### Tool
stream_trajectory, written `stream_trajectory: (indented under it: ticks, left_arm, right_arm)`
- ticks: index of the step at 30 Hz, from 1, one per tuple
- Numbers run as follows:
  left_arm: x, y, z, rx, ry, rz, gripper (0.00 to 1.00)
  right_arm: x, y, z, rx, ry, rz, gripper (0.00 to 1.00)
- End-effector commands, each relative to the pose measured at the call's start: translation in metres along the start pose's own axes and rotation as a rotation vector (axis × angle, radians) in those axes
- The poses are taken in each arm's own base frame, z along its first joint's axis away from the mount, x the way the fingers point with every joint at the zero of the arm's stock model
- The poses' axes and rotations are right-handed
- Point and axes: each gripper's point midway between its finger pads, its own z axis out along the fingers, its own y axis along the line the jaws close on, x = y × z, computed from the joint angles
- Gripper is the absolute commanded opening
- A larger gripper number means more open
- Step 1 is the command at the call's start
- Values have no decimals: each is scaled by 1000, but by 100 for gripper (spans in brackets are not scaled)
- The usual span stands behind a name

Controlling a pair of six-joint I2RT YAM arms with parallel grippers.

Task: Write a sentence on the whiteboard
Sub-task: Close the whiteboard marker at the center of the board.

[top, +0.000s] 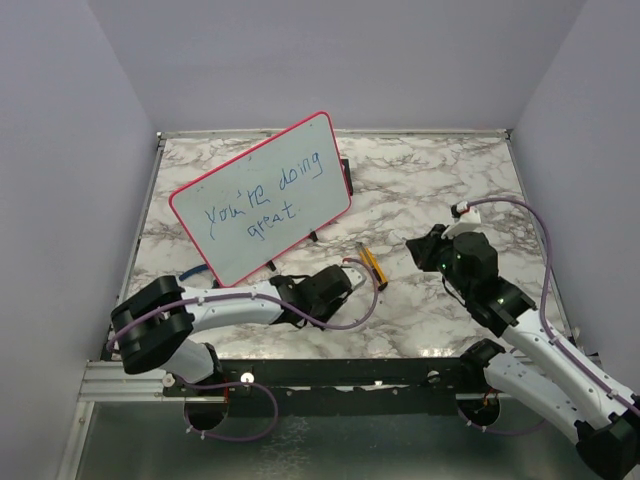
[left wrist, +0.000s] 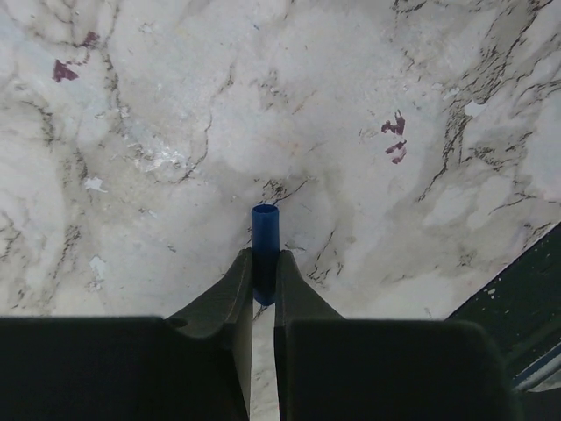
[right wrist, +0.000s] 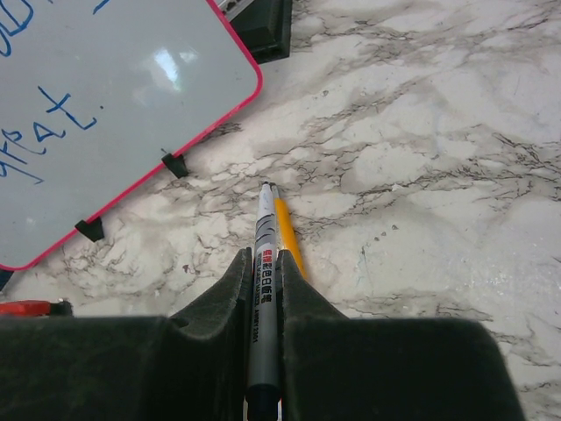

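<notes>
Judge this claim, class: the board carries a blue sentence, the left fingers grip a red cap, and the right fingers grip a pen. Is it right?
Not quite. The cap in the left fingers is blue, not red, as the left wrist view shows. The rest stands: the board carries a blue sentence, and the right fingers grip a pen.

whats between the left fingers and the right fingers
a yellow box cutter lies on the marble between the left fingers and right fingers, shown in the top view
</notes>
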Motion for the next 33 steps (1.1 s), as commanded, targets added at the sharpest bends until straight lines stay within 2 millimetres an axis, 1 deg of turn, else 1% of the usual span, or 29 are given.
stream_trajectory:
  ticks: [1,3,7,10,11,13,15,18,20,21,25,28,33]
  left_arm:
    - [-33,10,-29,-54,-154,24,0]
    - [-45,12,-42,-56,-211,55,0]
    - [-57,6,-61,-3,-291,141,0]
    - [-58,3,-73,28,-338,190,0]
    - [-59,3,-77,34,-355,191,0]
    - [-60,-2,-84,68,-383,235,0]
    - [-60,-7,-90,102,-404,255,0]
    - [-59,-17,-99,167,-432,287,0]
    - [-59,-25,-106,215,-449,301,0]
    - [-58,-29,-109,240,-458,306,0]
    - [-56,-41,-120,315,-491,324,0]
    - [-56,-47,-125,351,-504,333,0]
    - [-55,-53,-126,383,-504,341,0]
  right_arm:
    - [16,3,2,-34,79,-48,0]
    - [22,12,1,-81,129,-64,0]
    - [44,50,-11,-304,289,-94,0]
    - [50,54,-21,-315,387,-95,0]
    - [48,54,-24,-315,403,-109,0]
    - [35,64,-33,-356,417,-120,0]
    - [29,71,-41,-385,450,-109,0]
    - [26,84,-55,-470,522,-95,0]
    - [27,94,-67,-544,574,-84,0]
    - [29,96,-70,-560,598,-79,0]
    - [46,101,-83,-627,728,-46,0]
    - [51,107,-88,-681,759,-17,0]
    - [53,117,-93,-770,778,15,0]
